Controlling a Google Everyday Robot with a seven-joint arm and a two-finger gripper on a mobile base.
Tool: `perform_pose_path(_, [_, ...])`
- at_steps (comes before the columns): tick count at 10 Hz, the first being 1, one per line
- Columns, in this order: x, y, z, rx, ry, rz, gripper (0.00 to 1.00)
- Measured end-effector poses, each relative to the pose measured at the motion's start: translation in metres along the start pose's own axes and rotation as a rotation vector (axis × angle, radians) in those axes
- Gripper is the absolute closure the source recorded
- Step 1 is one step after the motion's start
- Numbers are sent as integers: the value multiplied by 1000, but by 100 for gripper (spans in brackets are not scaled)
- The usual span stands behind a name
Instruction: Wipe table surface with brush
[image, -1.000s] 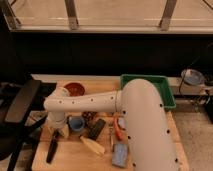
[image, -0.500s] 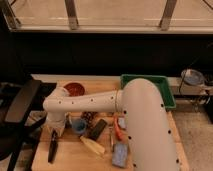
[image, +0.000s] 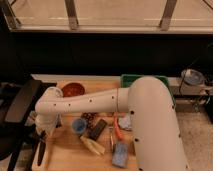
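Looking at the table surface's (image: 72, 156) left edge, we see the gripper (image: 45, 134) closed, seemingly pinching the brush's (image: 41, 152) upper end.

i counted one brush (image: 41, 151) | one red bowl (image: 73, 89) | one blue cup (image: 78, 125) | one dark block (image: 98, 129) | one green tray (image: 134, 78) | my one gripper (image: 44, 136), closed, sat at the left edge of the table surface (image: 70, 151)

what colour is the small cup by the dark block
Blue cup, clearest in the camera view; the hand is at picture left, by the brush.
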Motion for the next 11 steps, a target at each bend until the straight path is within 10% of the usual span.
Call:
perform_pose_path(4, [-25,9,19,119,-172,-1,100])
perform_pose_path(11, [-15,57,5,9,-184,116,100])
